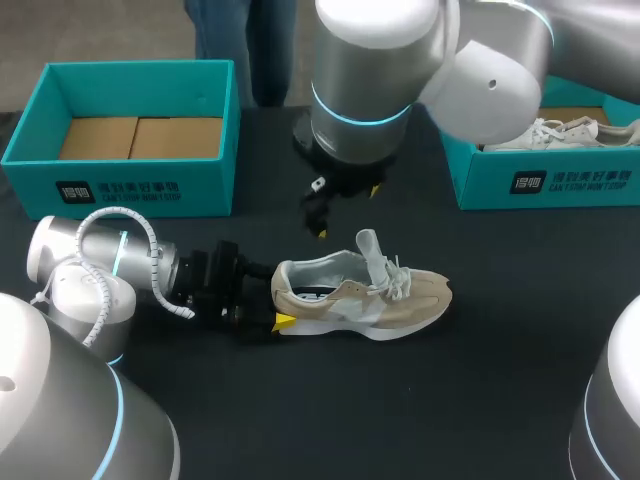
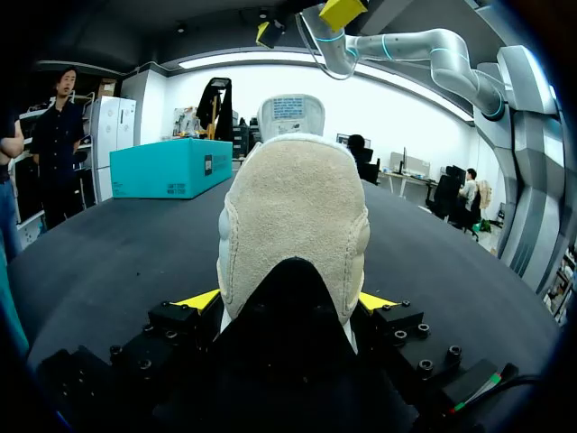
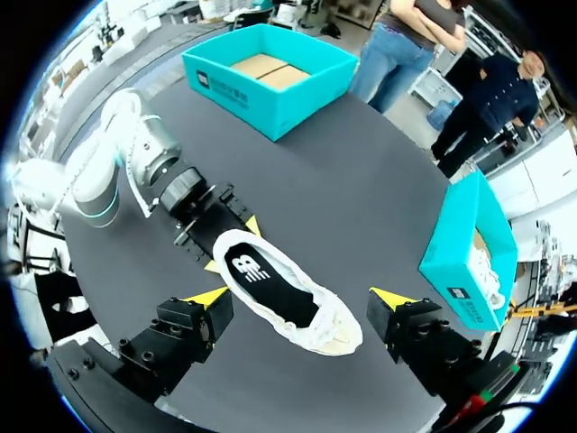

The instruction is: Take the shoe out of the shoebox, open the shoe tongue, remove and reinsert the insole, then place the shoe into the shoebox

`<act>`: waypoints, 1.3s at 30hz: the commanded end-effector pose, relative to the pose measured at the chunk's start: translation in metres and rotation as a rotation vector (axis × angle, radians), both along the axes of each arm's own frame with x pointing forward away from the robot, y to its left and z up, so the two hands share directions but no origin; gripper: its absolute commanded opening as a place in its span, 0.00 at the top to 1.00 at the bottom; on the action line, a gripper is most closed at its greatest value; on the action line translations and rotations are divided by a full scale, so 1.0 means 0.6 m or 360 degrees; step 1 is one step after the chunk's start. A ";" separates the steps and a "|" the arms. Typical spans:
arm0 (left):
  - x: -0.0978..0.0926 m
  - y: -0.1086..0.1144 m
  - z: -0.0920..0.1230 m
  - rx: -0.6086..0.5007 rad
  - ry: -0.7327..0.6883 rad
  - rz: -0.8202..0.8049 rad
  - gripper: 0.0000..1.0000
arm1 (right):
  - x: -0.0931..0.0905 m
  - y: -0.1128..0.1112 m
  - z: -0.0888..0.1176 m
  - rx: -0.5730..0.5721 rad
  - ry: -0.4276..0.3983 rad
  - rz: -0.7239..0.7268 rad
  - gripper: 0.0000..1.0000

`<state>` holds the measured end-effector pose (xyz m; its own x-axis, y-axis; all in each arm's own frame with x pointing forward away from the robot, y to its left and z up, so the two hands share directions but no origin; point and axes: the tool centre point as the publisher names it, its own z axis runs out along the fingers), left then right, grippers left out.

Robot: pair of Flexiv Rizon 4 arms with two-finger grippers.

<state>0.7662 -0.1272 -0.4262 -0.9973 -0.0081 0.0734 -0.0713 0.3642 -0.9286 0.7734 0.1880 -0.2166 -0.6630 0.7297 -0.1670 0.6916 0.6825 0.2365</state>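
1. the shoe lies on its sole on the black counter. its long axis runs side to side across the counter, with the heel end nearer the empty teal shoebox and the toe pointing away from that box.
2. it is a beige suede and grey mesh sneaker with a pale sole. the tongue stands raised, the pale laces hang loose, and a black insole with a white mark sits inside.
3. the left claw is clamped on the shoe's heel, one yellow tip pressed against each side, so the heel fills the space between the fingers.
4. the right claw hangs above the shoe with its fingers spread wide and touching nothing. from its own view the shoe lies below, between the two tips.
5. the shoe is outside the empty shoebox, on the robot's side of it and well apart. a second teal shoebox, far across from the empty one, holds a white shoe.
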 end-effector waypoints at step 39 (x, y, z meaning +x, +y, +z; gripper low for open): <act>-0.001 0.001 -0.005 0.0005 0.0000 -0.0001 1.00 | -0.026 0.055 -0.083 -0.0214 0.0145 0.1106 1.00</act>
<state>0.7663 -0.1272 -0.4262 -0.9973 -0.0081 0.0734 -0.0713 0.3642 -0.9286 0.7516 0.2123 -0.2459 -0.9799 0.1168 -0.1616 0.1035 0.9906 0.0889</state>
